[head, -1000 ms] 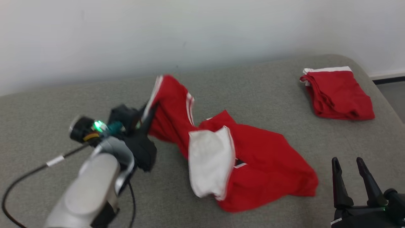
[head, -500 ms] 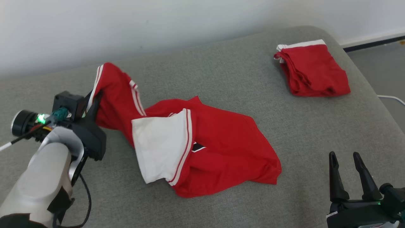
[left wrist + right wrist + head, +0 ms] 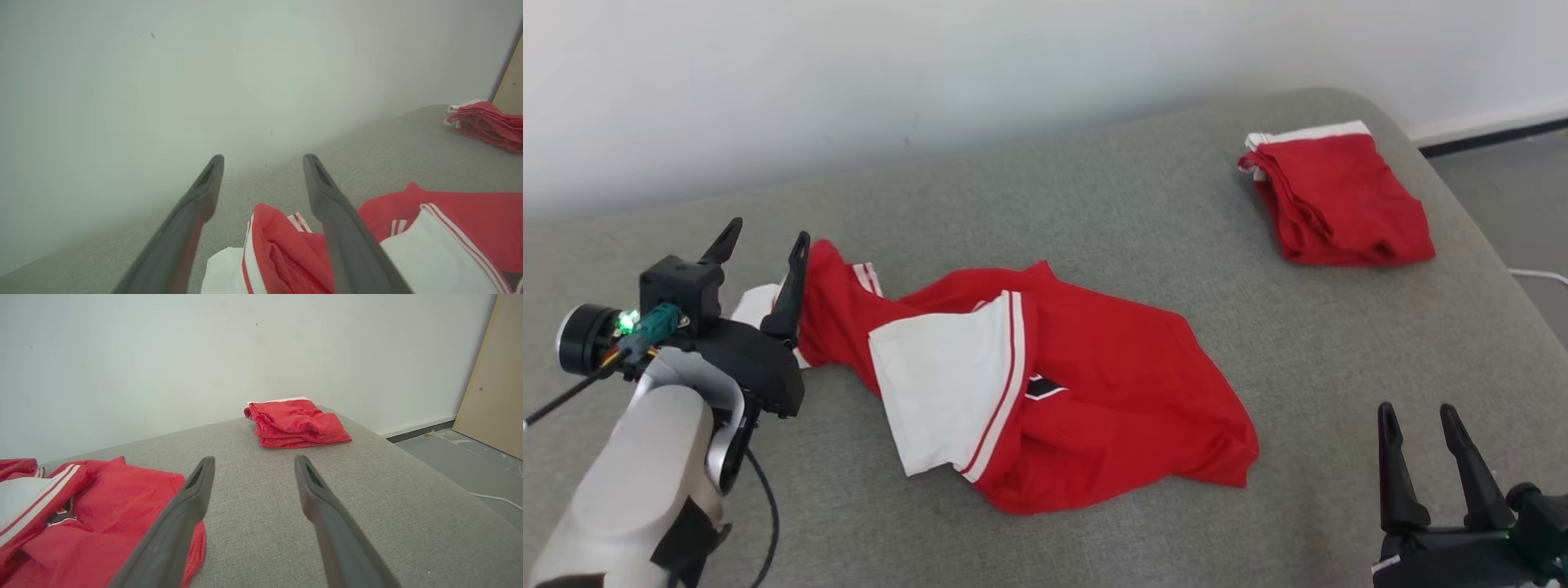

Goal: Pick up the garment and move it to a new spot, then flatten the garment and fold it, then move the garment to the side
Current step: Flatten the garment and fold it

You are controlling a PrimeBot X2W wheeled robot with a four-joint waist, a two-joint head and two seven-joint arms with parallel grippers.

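Hanging low and nearest to me, the right gripper (image 3: 1415, 412) has its two dark fingers spread apart. It holds nothing. It is over the bare grey cushion (image 3: 1339, 343), apart from the garment (image 3: 1119, 384).

The garment is red with white parts. It lies crumpled in the middle of the cushion. On it I see a little black and white patch (image 3: 1043, 386). It is too small for me to read.

At the garment's left end is the left gripper (image 3: 768, 230). Its fingers are spread wide and nothing is pinched between them. In the left wrist view the left gripper (image 3: 263, 157) points at the wall, and the red end with white stripes (image 3: 282, 245) lies low down between the two fingers. One finger is right beside the cloth. I cannot tell if it touches.

Farther off, near the far right corner of the cushion, sits a folded red garment (image 3: 1339, 200) with a white edge, well apart from the crumpled one.

Behind it all is a plain white wall (image 3: 931, 65). Past the cushion on the right is grey floor (image 3: 457, 457), a thin white cable (image 3: 1539, 275) and a pale wooden board (image 3: 490, 375).
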